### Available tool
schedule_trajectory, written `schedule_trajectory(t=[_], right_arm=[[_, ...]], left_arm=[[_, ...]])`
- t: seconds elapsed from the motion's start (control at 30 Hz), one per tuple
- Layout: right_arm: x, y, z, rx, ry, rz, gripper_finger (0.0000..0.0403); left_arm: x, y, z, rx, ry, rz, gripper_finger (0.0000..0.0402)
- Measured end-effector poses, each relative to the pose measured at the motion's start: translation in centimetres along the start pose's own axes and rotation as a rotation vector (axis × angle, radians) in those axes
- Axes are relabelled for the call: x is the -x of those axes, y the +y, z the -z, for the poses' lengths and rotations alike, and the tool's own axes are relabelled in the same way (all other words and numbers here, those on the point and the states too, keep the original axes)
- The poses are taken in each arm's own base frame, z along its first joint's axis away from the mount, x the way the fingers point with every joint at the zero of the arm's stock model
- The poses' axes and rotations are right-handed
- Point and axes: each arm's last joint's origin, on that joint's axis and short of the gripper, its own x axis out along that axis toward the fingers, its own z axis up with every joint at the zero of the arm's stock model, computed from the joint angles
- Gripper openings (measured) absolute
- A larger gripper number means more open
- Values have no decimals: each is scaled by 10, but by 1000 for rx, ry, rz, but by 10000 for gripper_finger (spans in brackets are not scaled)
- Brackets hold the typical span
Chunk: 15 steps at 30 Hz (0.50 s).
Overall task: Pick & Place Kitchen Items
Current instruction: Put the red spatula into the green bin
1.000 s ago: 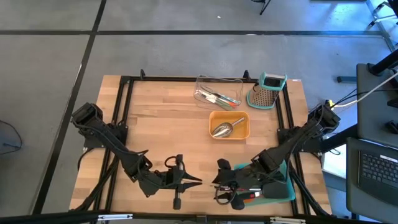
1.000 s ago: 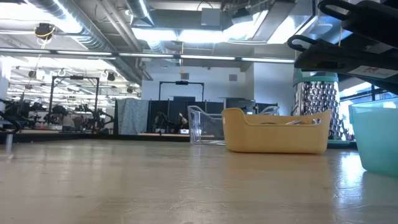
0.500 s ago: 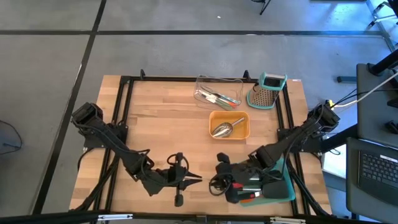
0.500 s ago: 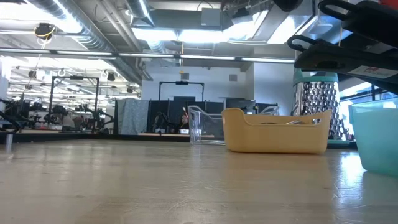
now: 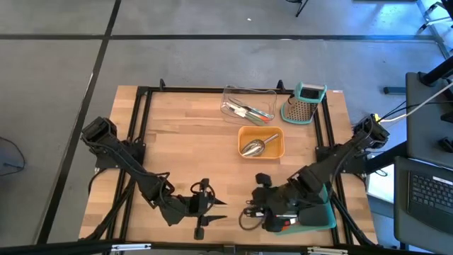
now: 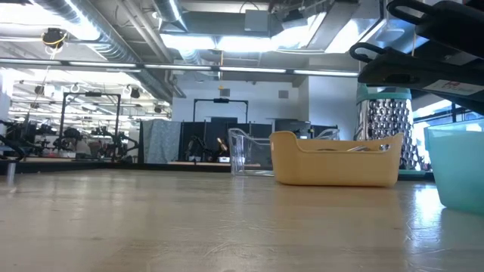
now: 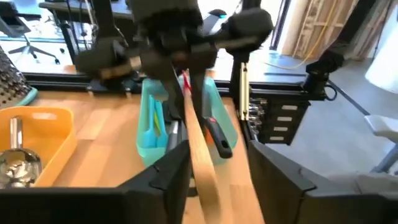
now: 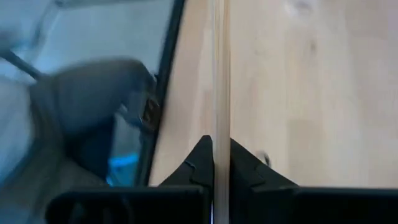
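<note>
A flat pale wooden utensil (image 7: 202, 168) hangs in the air between my two grippers, above the table's near edge. Its wide end lies between the spread fingers of my open left gripper (image 7: 217, 177) (image 5: 221, 207), close to one finger; whether it touches that finger does not show. My right gripper (image 5: 249, 209) (image 8: 221, 155) is shut on the narrow end. Red and black utensils (image 5: 283, 223) lie in the teal tray (image 5: 329, 216) under the right arm. My right gripper pinches the wooden utensil's narrow handle part (image 8: 220, 134) between its two fingers, which meet its flat faces. It comes from the table's right side, slanting down. The utensil is seen edge-on, reaches out ahead of the fingers toward my left gripper, and is clear of the table.
An orange tray (image 5: 279, 150) with a steel scoop (image 5: 253, 146) stands mid-table. Behind it are a clear tray (image 5: 248, 93) with several utensils and a steel grater (image 5: 304, 105) with a teal top. Bare wood lies to the left and in the middle. A black frame rims the table.
My right gripper has shut on the wooden utensil's narrow end, turned a little and shifted slightly away from the table's near edge. My left gripper, which held the wide end, has stayed in place and opened its fingers.
</note>
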Motion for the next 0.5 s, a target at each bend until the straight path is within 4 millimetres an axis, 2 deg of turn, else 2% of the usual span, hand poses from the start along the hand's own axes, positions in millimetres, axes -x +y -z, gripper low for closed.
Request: schedule_trajectory(t=[0.13, 0.27, 0.4, 0.5], right_arm=[[18, 17, 6, 63, 95, 68, 14], [29, 31, 29, 118, 207, 120, 14], [29, 38, 58, 97, 257, 202, 14], [26, 43, 73, 100, 258, 202, 14]], left_arm=[[4, -6, 4, 13, 24, 19, 174], [8, -8, 10, 28, 59, -2, 178], [12, -10, 14, 27, 71, -36, 174], [13, -12, 14, 25, 61, -49, 171]])
